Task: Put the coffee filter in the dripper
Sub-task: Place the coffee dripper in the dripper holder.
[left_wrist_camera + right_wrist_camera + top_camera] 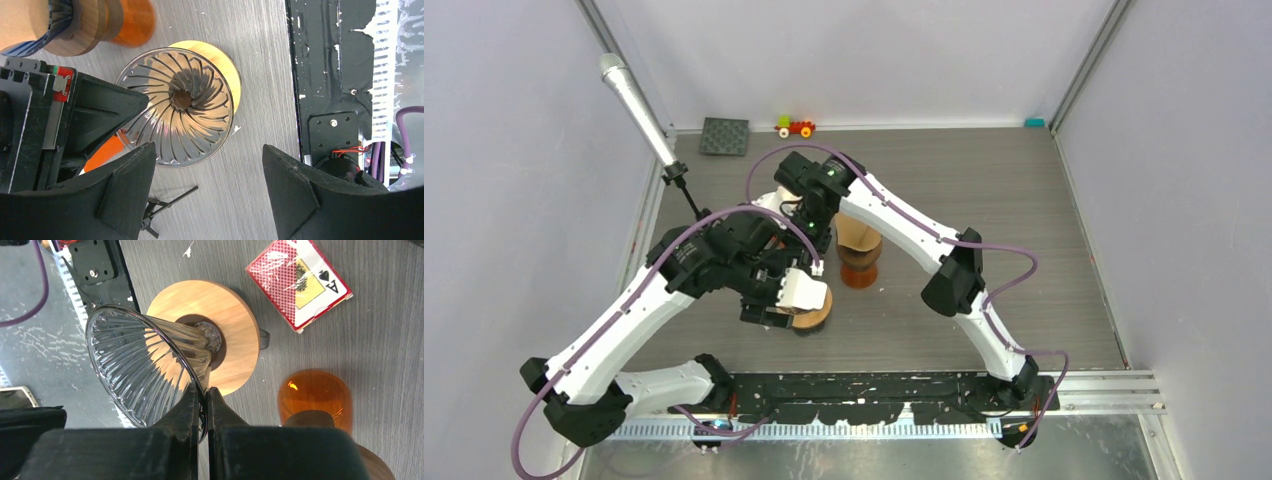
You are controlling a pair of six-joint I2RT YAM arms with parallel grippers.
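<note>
Pinching dripper [135, 365] rim: right gripper [204, 395]

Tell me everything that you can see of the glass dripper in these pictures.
The dripper is a clear glass cone with spiral ribs and a small hole at its bottom. It is held tilted above a round wooden base, which lies on the grey table. The cone is empty: no filter is inside it. The right hand is shut on its rim, with the thin glass edge between the two fingers.
</note>
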